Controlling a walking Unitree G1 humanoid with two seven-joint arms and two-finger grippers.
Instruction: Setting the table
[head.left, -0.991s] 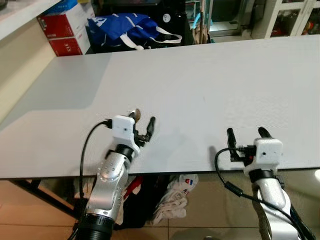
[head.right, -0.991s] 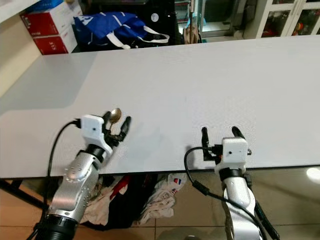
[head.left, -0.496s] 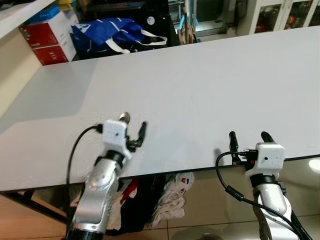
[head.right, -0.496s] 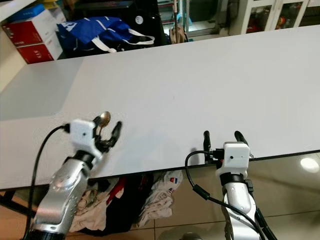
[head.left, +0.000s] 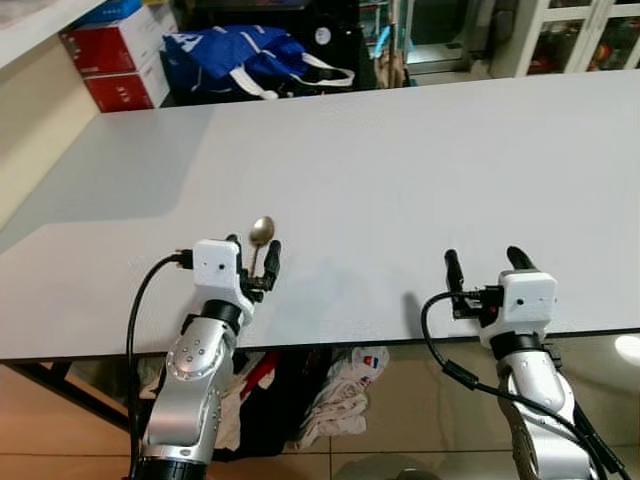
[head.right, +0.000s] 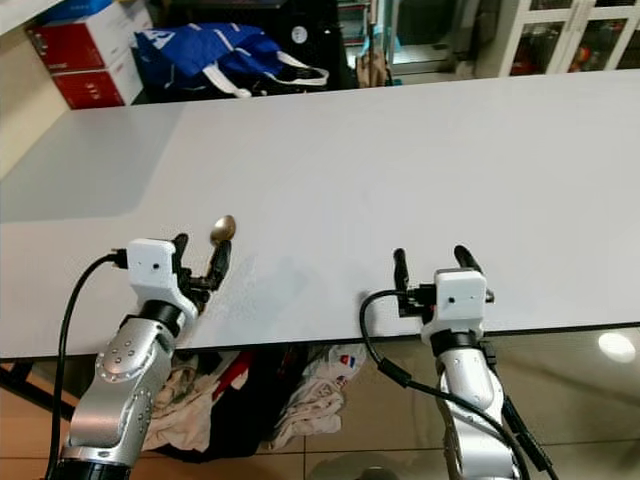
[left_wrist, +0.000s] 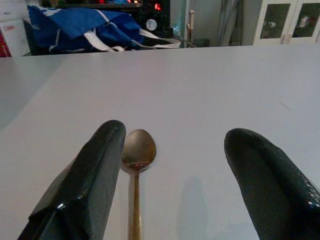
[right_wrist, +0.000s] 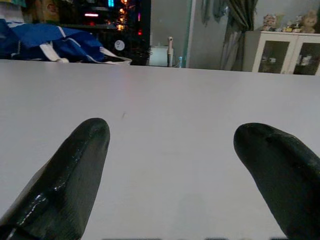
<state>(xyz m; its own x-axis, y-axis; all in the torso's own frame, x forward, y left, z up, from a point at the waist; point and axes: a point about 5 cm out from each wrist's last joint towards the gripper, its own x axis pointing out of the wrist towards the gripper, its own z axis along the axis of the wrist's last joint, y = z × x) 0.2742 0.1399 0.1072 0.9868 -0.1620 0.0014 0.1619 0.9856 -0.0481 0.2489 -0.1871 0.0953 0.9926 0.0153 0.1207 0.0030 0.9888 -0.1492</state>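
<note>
The left gripper (head.left: 254, 263) stands open around the spoon (left_wrist: 136, 170), which lies on the table (head.left: 400, 170) against one finger with its handle running back between the jaws, while the right gripper (head.left: 482, 264), open and empty, sits well apart.

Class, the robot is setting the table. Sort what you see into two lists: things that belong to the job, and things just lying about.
Belongs to the job:
spoon
white table
left gripper

Just lying about:
blue bag
red and white boxes
clothes on the floor
</note>
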